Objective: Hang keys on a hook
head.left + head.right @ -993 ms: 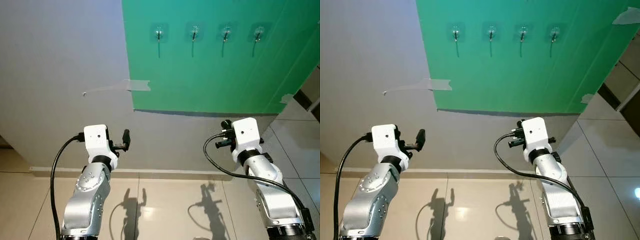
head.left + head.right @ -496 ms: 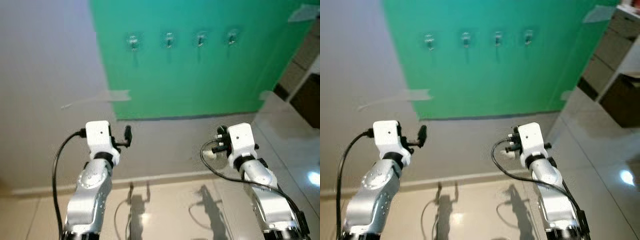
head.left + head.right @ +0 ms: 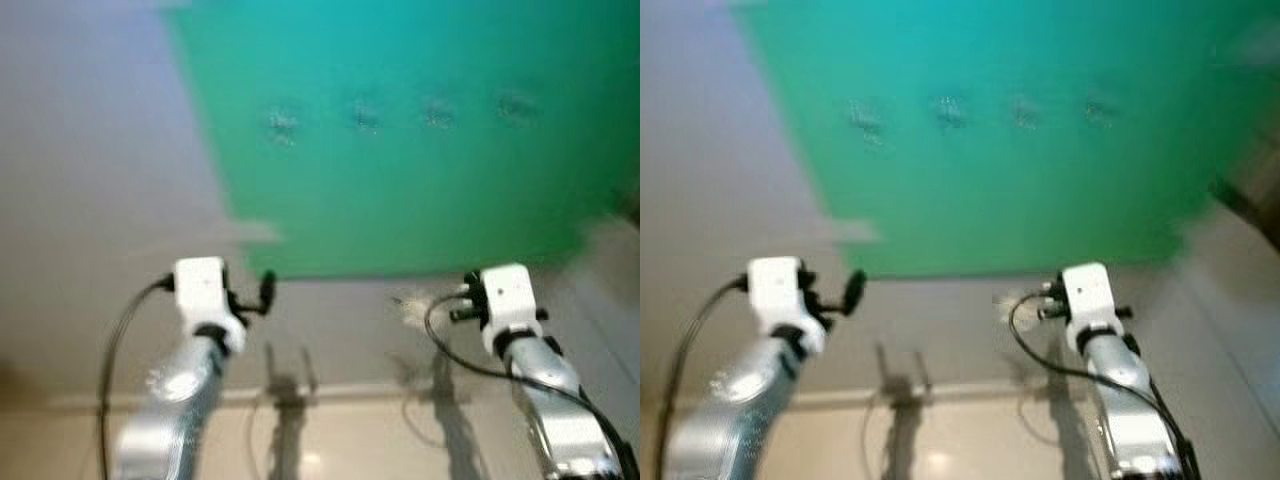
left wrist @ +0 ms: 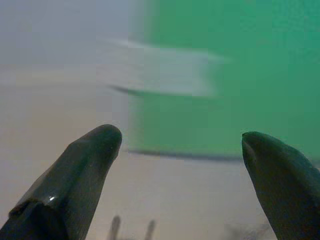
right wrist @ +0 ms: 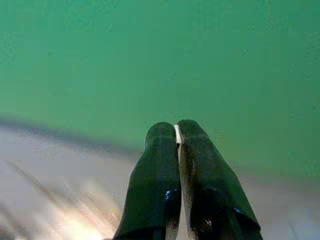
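The right claw (image 5: 178, 142), pressed together on a thin pale sliver that may be the keys, sits well below the blurred hooks (image 3: 364, 115) while the left claw (image 4: 180, 150) hangs spread, so a misjudged reach could miss.

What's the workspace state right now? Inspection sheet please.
Surface: grey wall with a green panel; views blurred.
Job's things: four hooks in a row high on the panel, blurred; something thin and pale pinched in the right claw, keys not identifiable.
Clutter: tape strip at the panel's left edge.
Grippers: left claw open; right claw shut, facing the panel.
Cables: black cable looping off the right wrist.
Surroundings: tiled floor below.
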